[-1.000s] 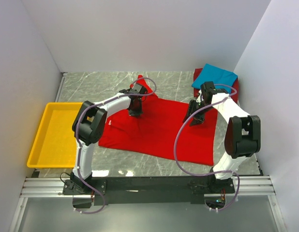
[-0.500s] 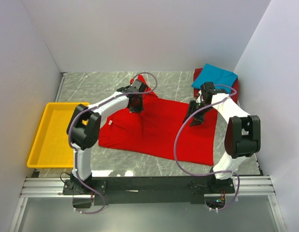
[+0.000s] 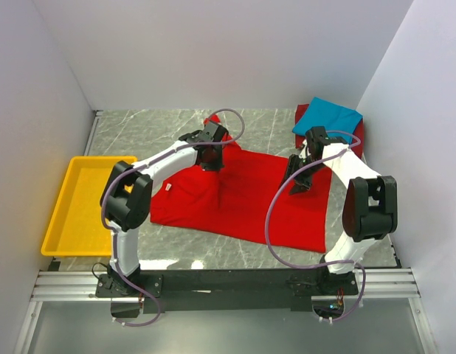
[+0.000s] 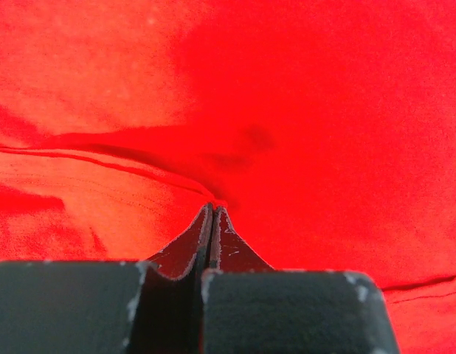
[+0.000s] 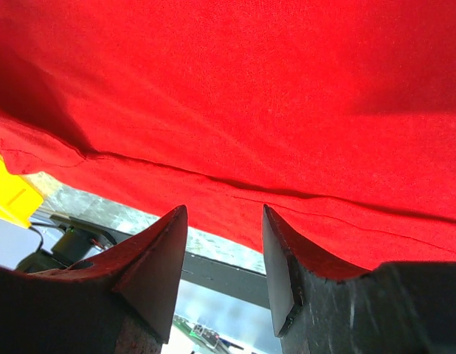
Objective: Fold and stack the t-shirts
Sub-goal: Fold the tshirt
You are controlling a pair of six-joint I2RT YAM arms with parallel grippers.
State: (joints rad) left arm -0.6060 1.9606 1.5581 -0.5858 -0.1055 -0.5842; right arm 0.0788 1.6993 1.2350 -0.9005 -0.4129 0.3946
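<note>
Red t-shirt, sleeve slightly farther back (left fingers together)

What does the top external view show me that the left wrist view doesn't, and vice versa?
Only top external: the yellow tray, the turquoise t-shirt folded on the darker red t-shirt, and the right gripper, open. Only left wrist: close up, the left gripper shut, pinching a fold. Both: the bright red t-shirt.

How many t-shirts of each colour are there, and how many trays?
bright red t-shirt: 1
turquoise-blue t-shirt: 1
darker red t-shirt: 1
yellow tray: 1
Total: 4
</note>
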